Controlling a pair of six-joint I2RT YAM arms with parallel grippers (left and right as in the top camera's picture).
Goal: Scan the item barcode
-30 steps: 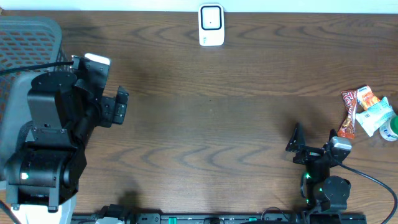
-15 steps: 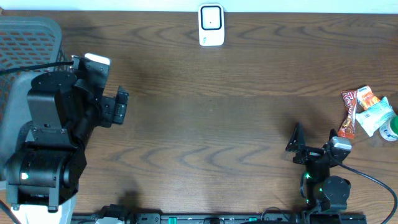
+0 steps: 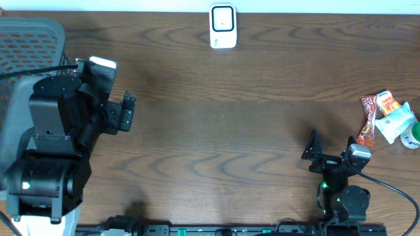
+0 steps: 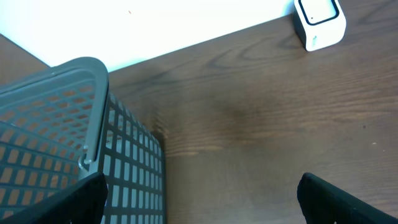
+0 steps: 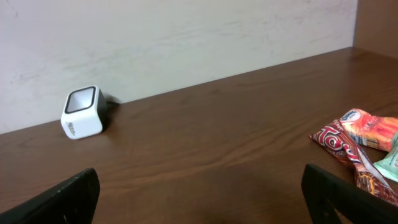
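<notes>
A small white barcode scanner (image 3: 222, 26) sits at twelve o'clock on the far edge of the dark wooden table (image 3: 216, 131); a grey mesh basket (image 3: 29, 39) fills the ten o'clock corner, with the bulky black left arm (image 3: 56, 137) at nine o'clock beside it. At three o'clock lie a red wrapper (image 3: 367, 121), an orange packet (image 3: 388, 101) and a white-and-green pouch (image 3: 399, 122), touching one another. The right arm (image 3: 348, 200) stands at five o'clock, the right gripper (image 3: 331, 149) spread wide over bare wood, near the red wrapper but apart from it.
</notes>
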